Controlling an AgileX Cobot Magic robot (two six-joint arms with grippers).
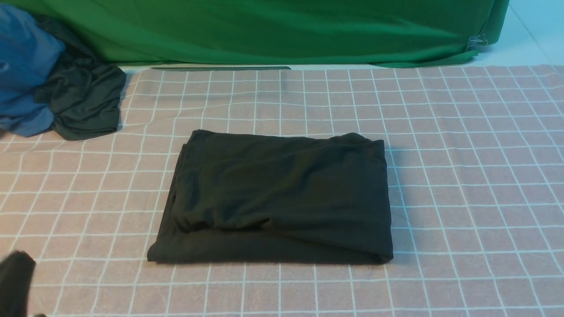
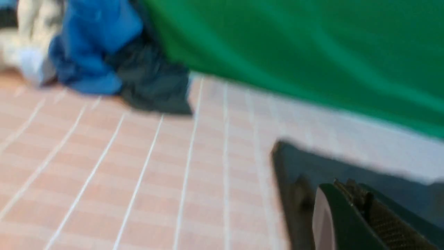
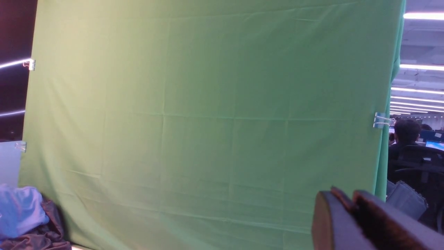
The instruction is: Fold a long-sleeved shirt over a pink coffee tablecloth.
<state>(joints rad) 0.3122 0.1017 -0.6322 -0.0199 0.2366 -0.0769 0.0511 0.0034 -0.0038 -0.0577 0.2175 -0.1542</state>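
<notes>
Left gripper (image 1: 15, 281) at 7 o'clock, closed and empty. Folded long-sleeved shirt (image 1: 277, 198) lies centred on the pink coffee tablecloth (image 1: 462, 176), ungrasped.

The long-sleeved shirt (image 1: 277, 198) is soft matt black knit, kinda slouchy. The pink coffee tablecloth (image 1: 462, 176) looks like thin woven cotton, matt too. The green cloth (image 1: 273, 31) behind is smooth with fold creases, pinned by a shiny metal clip (image 3: 381, 120).
</notes>
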